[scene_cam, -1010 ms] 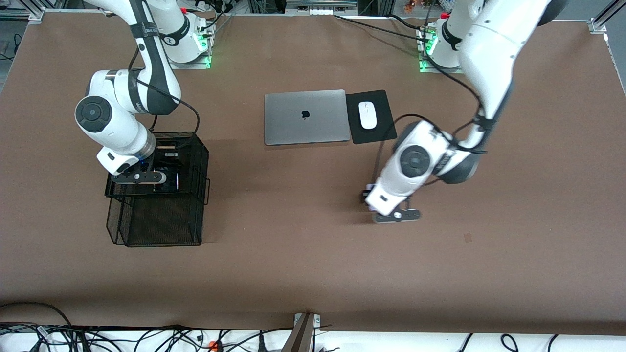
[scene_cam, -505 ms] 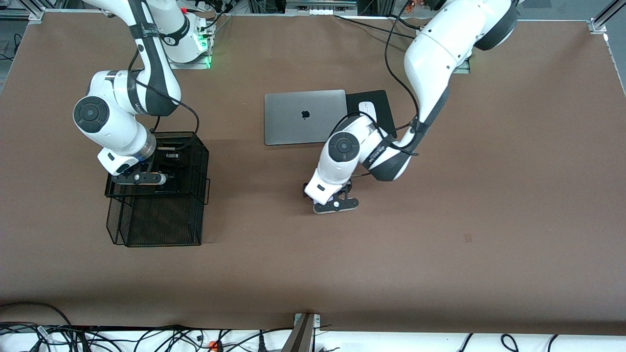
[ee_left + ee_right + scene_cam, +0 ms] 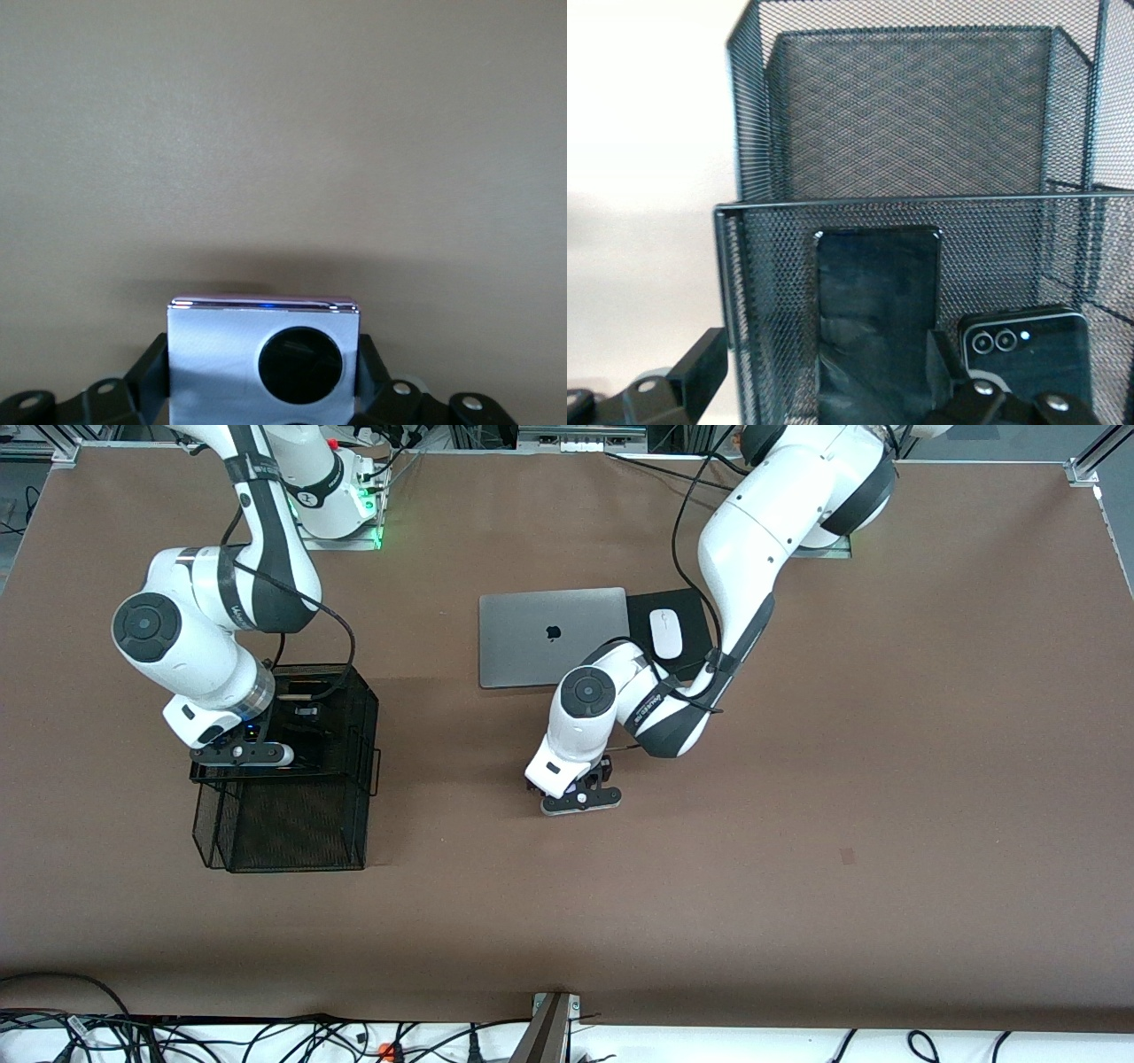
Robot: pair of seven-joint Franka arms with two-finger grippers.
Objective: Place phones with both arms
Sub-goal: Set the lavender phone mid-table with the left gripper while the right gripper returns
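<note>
The right hand (image 3: 241, 754), over the black wire-mesh basket (image 3: 350, 717), has just released; the long black slab phone (image 3: 873, 319) now stands inside. The left hand (image 3: 580, 799), clenched on the pale lavender-white phone (image 3: 263, 359), has travelled toward the basket.

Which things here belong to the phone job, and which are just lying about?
Job: lavender-white phone in left pincer; long black phone and squarish black phone in mesh basket; right pincer.
Lying about: laptop, mouse, mouse pad.
</note>
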